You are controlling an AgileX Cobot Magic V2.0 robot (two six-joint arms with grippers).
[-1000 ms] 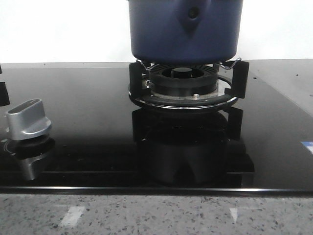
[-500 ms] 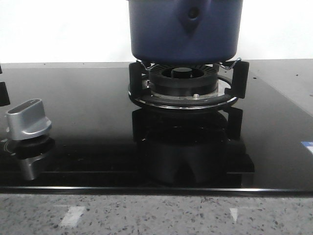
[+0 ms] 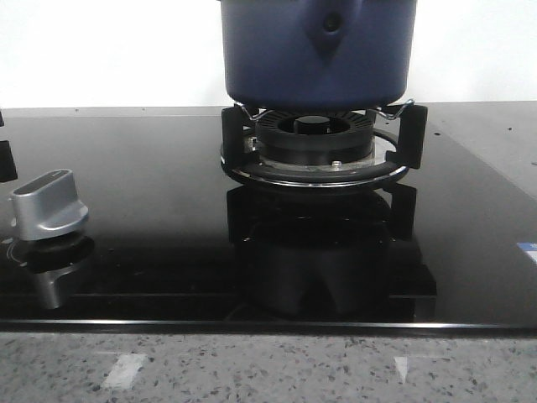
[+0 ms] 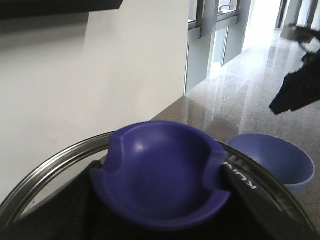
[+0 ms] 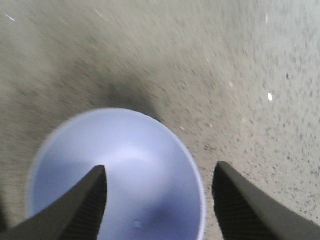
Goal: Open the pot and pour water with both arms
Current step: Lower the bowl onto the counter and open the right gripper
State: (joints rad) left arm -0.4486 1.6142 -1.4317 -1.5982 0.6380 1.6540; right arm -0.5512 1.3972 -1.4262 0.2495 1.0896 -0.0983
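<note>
The dark-blue pot (image 3: 277, 59) sits on the burner (image 3: 315, 138); its handle mount (image 3: 332, 29) faces me and its top is cut off by the picture edge. In the left wrist view my left gripper (image 4: 162, 197) is shut on the blue lid knob (image 4: 162, 165), with a black finger on each side. The steel rim of the glass lid (image 4: 45, 167) curves round it. My right gripper (image 5: 160, 167) is open and empty above a light-blue bowl (image 5: 120, 170). Neither gripper shows in the front view.
The bowl (image 4: 275, 157) stands on the speckled stone counter (image 5: 240, 60) beyond the lid. A dark part of the right arm (image 4: 295, 90) hangs above it. A silver stove knob (image 3: 48, 206) stands at the left of the black glass hob (image 3: 151, 168). A white wall is behind.
</note>
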